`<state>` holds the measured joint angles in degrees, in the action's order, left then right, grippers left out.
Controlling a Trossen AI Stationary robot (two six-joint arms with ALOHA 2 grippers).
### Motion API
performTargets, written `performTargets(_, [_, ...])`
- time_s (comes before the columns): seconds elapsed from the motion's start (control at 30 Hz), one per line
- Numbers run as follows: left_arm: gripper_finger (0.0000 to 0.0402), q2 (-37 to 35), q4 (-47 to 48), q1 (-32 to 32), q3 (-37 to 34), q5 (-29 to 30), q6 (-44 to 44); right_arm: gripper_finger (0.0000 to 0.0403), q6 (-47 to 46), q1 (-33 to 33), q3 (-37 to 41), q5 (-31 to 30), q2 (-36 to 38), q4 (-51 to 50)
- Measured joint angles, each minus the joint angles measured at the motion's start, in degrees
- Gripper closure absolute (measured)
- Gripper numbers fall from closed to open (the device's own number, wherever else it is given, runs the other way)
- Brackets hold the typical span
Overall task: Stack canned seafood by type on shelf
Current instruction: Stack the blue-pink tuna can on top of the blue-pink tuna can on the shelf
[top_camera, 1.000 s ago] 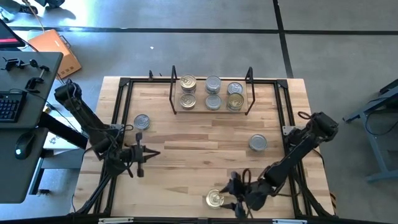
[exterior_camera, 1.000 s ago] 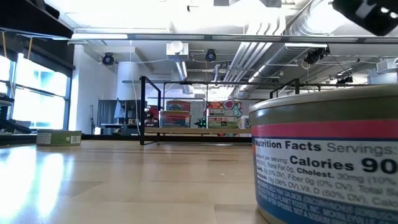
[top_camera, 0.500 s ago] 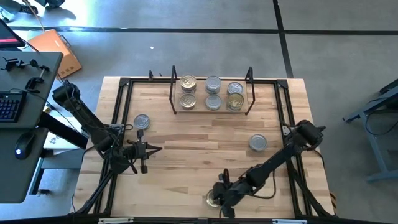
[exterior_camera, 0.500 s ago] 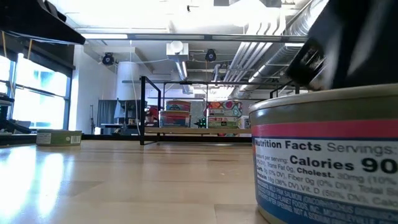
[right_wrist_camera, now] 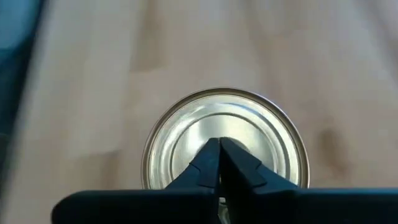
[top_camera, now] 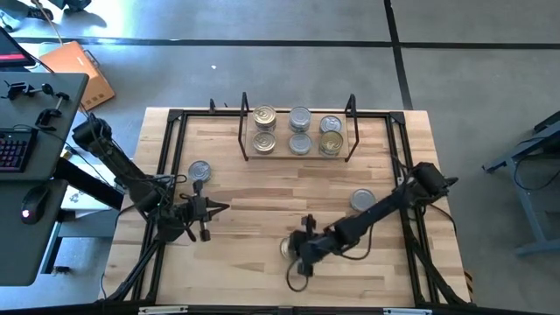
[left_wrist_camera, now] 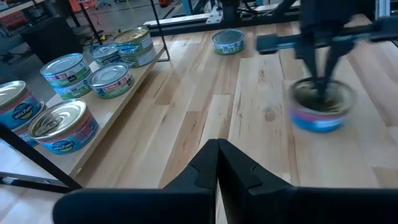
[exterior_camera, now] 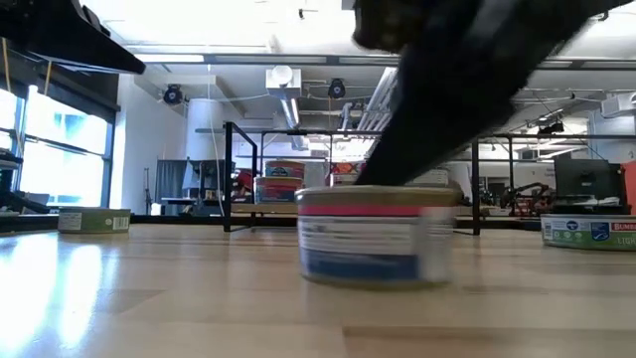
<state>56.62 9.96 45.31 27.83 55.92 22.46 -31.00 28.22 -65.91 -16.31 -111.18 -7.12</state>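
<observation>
A gold-lidded can (top_camera: pixel 288 248) stands upright on the table, near the middle front. My right gripper (top_camera: pixel 300 249) is shut, its tips down on the can's lid (right_wrist_camera: pixel 224 134). The low view shows this can (exterior_camera: pixel 376 236) under the dark arm. My left gripper (top_camera: pixel 220 209) is shut, holds nothing and hovers left of centre, pointing toward the can (left_wrist_camera: pixel 318 107). The shelf (top_camera: pixel 282 131) stands at the far side with several cans on its board. Two loose silver-lidded cans rest on the table, one at the left (top_camera: pixel 199 171) and one at the right (top_camera: pixel 362 200). My right gripper has its shut fingertips (right_wrist_camera: pixel 219 151) on the middle of the can's gold lid (right_wrist_camera: pixel 186 134). The fingers slant down onto it from the table's right side. The can stays upright with its base on the table (exterior_camera: pixel 376 278).
A black frame (top_camera: pixel 175 118) runs around the tabletop. The shelf's black wire uprights (top_camera: pixel 244 122) stand at both its ends. Bare wood lies between the shelf and the can. Left of the table is a desk with a keyboard (top_camera: pixel 13 149).
My right gripper has shut, swung toward the table's left and sunk onto the gold-lidded can. The can, still upright, has slid from the near edge toward the table's middle, away from the low camera.
</observation>
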Motion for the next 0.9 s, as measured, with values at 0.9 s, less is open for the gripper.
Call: performTargets(0.9, [0.0402,18.90,-29.51,-17.02,0.00,-28.33,-10.11,0.0403,1.53,-9.44,0.46,-4.67,-8.65,30.66])
